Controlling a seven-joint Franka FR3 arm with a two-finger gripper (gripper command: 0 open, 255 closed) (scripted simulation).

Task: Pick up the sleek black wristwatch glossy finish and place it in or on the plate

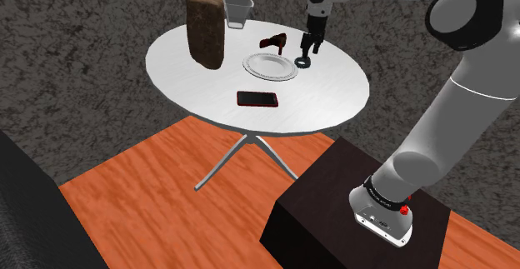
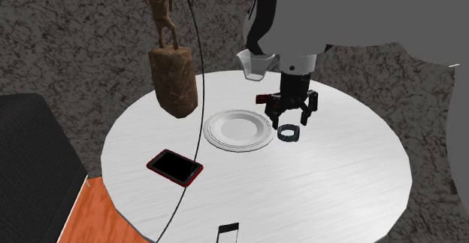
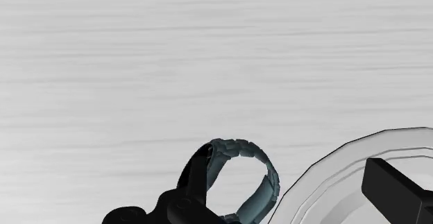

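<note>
Where the round counter (image 2: 338, 181) shows its white, faintly streaked top, I see the pincer (image 2: 292, 116) hanging just above it, black fingers spread wide and clasping nothing.

(a) The wristwatch (image 2: 288, 134) lies on the counter directly under the pincer, just beside the plate's rim on the second exterior view's right. It is a closed ring: a band of small dark grey-blue links with a glossy sheen, and a black case at one side. In the wrist view the ring sits between the two fingers, nearer one of them; I cannot tell whether that finger touches it.

(b) The plate (image 2: 218, 138) is round, white and shallow, with a stepped rim.

(c) Near the pincer, on its far side, stand a clear tapering cup (image 2: 258, 63) and a red-and-black high-heeled shoe (image 2: 264, 98).

(d) A tall brown bag (image 2: 173, 80), rough and mottled, with upright handles, stands beyond the plate towards that view's left.

(e) A flat black phone (image 2: 174, 166) edged in red lies across the plate from the wristwatch, well apart from it.

(f) Orange wood-grained floor (image 1: 150, 176) shows beneath the counter.
</note>
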